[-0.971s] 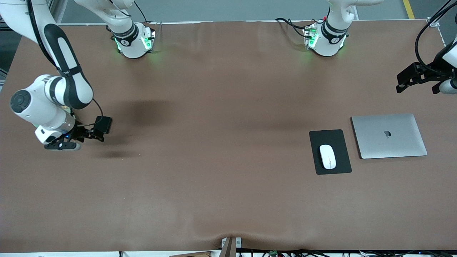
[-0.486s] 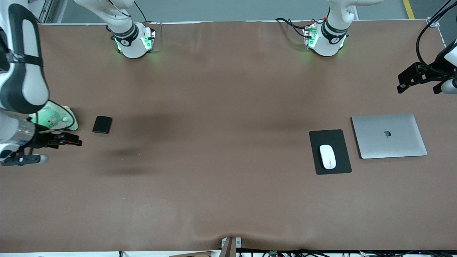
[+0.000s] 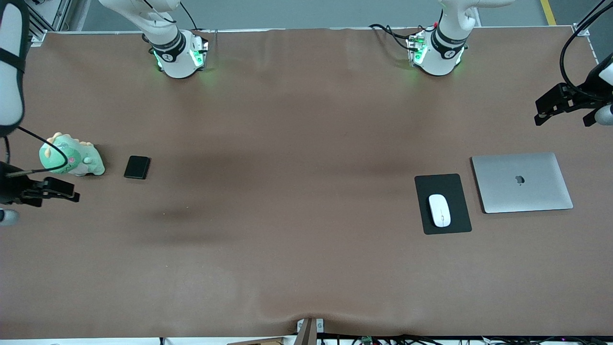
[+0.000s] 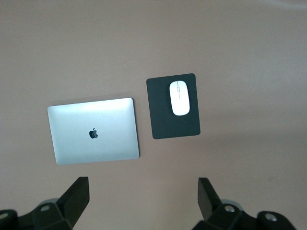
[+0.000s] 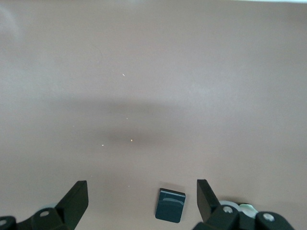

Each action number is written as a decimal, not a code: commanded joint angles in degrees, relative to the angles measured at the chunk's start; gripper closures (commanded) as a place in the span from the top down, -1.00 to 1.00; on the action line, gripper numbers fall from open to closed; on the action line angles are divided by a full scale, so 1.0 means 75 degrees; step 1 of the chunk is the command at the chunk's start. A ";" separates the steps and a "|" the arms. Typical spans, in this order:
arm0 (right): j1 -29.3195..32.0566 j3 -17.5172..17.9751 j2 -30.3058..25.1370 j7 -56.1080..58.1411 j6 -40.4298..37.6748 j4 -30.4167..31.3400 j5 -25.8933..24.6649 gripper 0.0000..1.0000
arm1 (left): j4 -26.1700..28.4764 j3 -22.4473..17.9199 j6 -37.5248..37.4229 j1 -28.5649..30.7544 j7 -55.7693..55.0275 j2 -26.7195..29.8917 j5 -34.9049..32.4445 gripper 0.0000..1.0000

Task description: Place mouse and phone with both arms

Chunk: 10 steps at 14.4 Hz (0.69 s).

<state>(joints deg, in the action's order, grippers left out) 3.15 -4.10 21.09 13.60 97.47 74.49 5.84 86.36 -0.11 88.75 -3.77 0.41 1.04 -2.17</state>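
The black phone (image 3: 137,167) lies flat on the brown table toward the right arm's end; it also shows in the right wrist view (image 5: 171,205). My right gripper (image 3: 43,203) is open and empty, apart from the phone, over the table's edge at that end (image 5: 141,191). The white mouse (image 3: 439,210) lies on a black mouse pad (image 3: 443,184) toward the left arm's end, also in the left wrist view (image 4: 180,97). My left gripper (image 3: 562,120) is open and empty, held high over the table's edge past the laptop (image 4: 143,189).
A green plush dinosaur (image 3: 72,160) lies beside the phone, closer to the table's end. A closed silver laptop (image 3: 522,182) lies beside the mouse pad (image 4: 175,124), and shows in the left wrist view (image 4: 93,130). The arm bases (image 3: 179,55) stand along the table's back edge.
My right gripper has drawn away from the phone toward the table's end, leaving the phone lying flat and uncovering the plush dinosaur. The left gripper has barely moved.
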 commanded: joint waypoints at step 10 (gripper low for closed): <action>-0.0432 -0.0168 -0.1603 -0.1450 -0.3103 -0.0347 -0.0181 1.00 | -0.0077 -0.0008 -0.0454 0.0034 -0.0661 0.0049 0.0359 1.00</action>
<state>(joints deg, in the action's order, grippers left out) 0.85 -5.06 11.53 4.52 76.36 70.81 5.38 86.32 -0.13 87.27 -3.67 -1.80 1.05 -0.77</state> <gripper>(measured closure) 0.000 0.000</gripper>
